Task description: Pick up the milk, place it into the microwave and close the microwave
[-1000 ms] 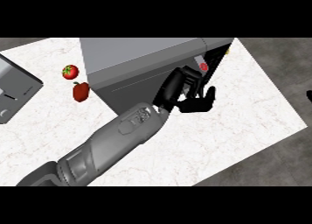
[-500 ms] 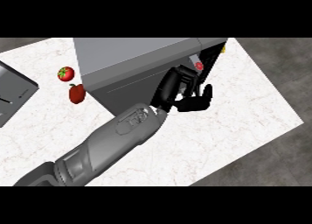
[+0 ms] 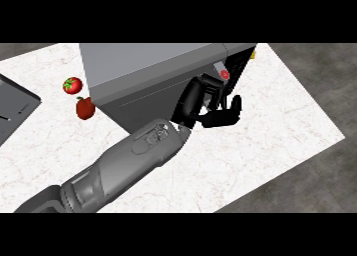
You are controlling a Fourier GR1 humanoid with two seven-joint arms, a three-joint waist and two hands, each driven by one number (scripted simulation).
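Op A: I log the microwave: grey box at the counter's far side, flat top facing me, darker front face below.

Op B: Door state?

Op A: I see a narrow gap at its right end. A small white object with a red spot, the milk, shows inside that gap, mostly hidden.

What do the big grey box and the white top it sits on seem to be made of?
The microwave looks like painted or brushed metal: flat, even grey panels with a dull sheen and sharp edges. The counter looks like polished stone, perhaps marble: white with faint pale veins running through it. Neither can be told for certain from the look alone.
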